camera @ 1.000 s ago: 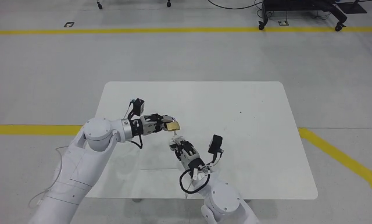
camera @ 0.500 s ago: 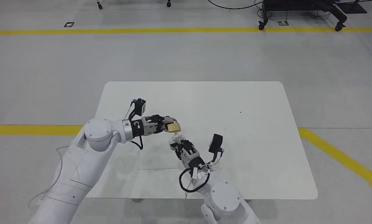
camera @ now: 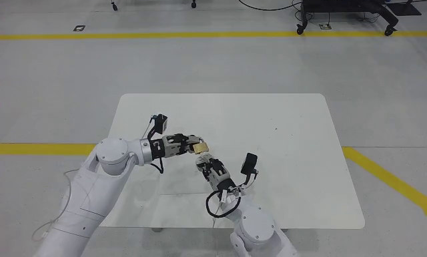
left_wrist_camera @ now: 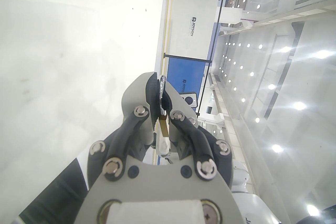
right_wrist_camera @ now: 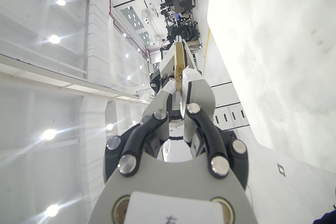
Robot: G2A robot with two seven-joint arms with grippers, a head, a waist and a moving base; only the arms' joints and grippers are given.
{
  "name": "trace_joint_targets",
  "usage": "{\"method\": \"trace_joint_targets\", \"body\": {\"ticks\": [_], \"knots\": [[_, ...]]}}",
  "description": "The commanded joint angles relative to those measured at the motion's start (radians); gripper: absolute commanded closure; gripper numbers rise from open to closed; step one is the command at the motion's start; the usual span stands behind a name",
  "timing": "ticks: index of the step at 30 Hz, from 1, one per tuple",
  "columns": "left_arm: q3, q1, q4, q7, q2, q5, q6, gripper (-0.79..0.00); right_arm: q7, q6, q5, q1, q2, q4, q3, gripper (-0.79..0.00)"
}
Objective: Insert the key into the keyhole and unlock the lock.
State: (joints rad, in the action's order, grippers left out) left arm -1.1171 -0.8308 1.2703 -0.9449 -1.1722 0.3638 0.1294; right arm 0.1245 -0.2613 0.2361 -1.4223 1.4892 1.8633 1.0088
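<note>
L gripper pinching lock, R gripper opening slightly at it, above white table, yellow-striped floor.

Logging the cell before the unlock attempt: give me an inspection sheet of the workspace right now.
Surface: white table, a few dark specks.
Job's things: brass padlock held above the table; key not made out.
Clutter: nothing seen.
Grippers: left gripper shut on the padlock; right gripper slightly open at the padlock's end opposite its shackle.
Cables: black cable on the floor beyond the table.
Surroundings: yellow floor lines, dark wheeled frame.
</note>
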Motion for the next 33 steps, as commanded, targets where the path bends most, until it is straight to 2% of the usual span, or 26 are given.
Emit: {"method": "trace_joint_targets", "body": {"ticks": [1,6,15,19,23,30,31,32,33], "knots": [[-0.006,-0.004,0.002,0.039,0.000,-0.008,-0.004,0.000,-0.002,0.010,0.000,-0.008,0.000,0.009,-0.001,-0.785],[-0.010,-0.029,0.034,0.176,0.001,-0.093,-0.076,0.000,-0.005,0.058,0.034,-0.038,0.002,0.038,0.001,-0.785],[-0.009,-0.031,0.036,0.182,0.001,-0.101,-0.079,0.000,-0.005,0.058,0.034,-0.038,0.002,0.038,0.001,-0.785],[0.009,-0.059,0.091,0.224,0.012,-0.290,-0.143,0.000,0.044,-0.009,-0.012,-0.014,0.005,0.008,-0.005,-0.785],[-0.003,-0.082,0.118,0.183,0.019,-0.302,-0.169,0.000,0.082,-0.055,-0.005,0.011,0.013,-0.005,-0.019,-0.785],[-0.010,-0.105,0.139,0.158,0.028,-0.367,-0.228,0.000,0.117,-0.054,0.020,0.030,0.025,-0.027,-0.030,-0.785],[-0.010,-0.107,0.141,0.160,0.029,-0.379,-0.237,0.000,0.121,-0.056,0.022,0.032,0.026,-0.031,-0.030,-0.757],[-0.008,-0.109,0.143,0.162,0.029,-0.393,-0.248,0.000,0.123,-0.059,0.028,0.034,0.028,-0.034,-0.030,-0.686],[-0.007,-0.111,0.144,0.166,0.030,-0.404,-0.255,0.000,0.125,-0.063,0.038,0.035,0.029,-0.036,-0.029,-0.662]]}}
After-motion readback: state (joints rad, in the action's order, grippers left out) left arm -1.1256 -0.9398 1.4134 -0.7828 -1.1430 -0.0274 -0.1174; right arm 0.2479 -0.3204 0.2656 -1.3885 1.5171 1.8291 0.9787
